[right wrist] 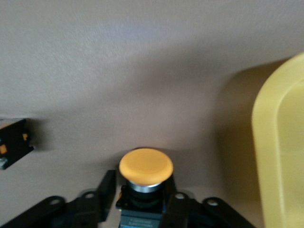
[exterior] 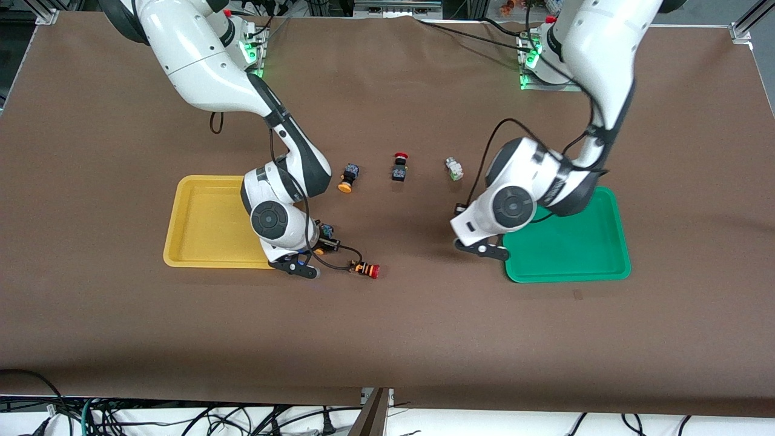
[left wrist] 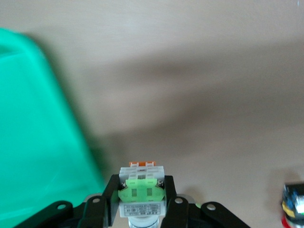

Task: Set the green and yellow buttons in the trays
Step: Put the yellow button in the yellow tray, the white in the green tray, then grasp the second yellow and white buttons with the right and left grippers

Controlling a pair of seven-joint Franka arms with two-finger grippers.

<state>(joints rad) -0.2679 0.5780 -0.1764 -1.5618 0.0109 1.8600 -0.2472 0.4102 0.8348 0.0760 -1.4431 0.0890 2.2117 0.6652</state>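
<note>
My left gripper (exterior: 467, 237) is low over the table beside the green tray (exterior: 569, 242). In the left wrist view my left gripper (left wrist: 141, 183) is shut on a whitish-grey button with a pale green part (left wrist: 141, 190), with the green tray (left wrist: 38, 142) beside it. My right gripper (exterior: 319, 242) is by the yellow tray (exterior: 206, 221). In the right wrist view my right gripper (right wrist: 142, 190) is closing on a dark button with an orange-yellow cap (right wrist: 145, 166), close to the yellow tray's rim (right wrist: 278, 142). A second yellow-capped button (exterior: 348, 177) and a second whitish-grey green button (exterior: 454, 169) lie on the table.
A black switch with a red cap (exterior: 399, 166) lies between the two loose buttons. An orange-striped switch with a red cap (exterior: 365, 269) lies close to my right gripper, nearer to the front camera. Both trays hold nothing.
</note>
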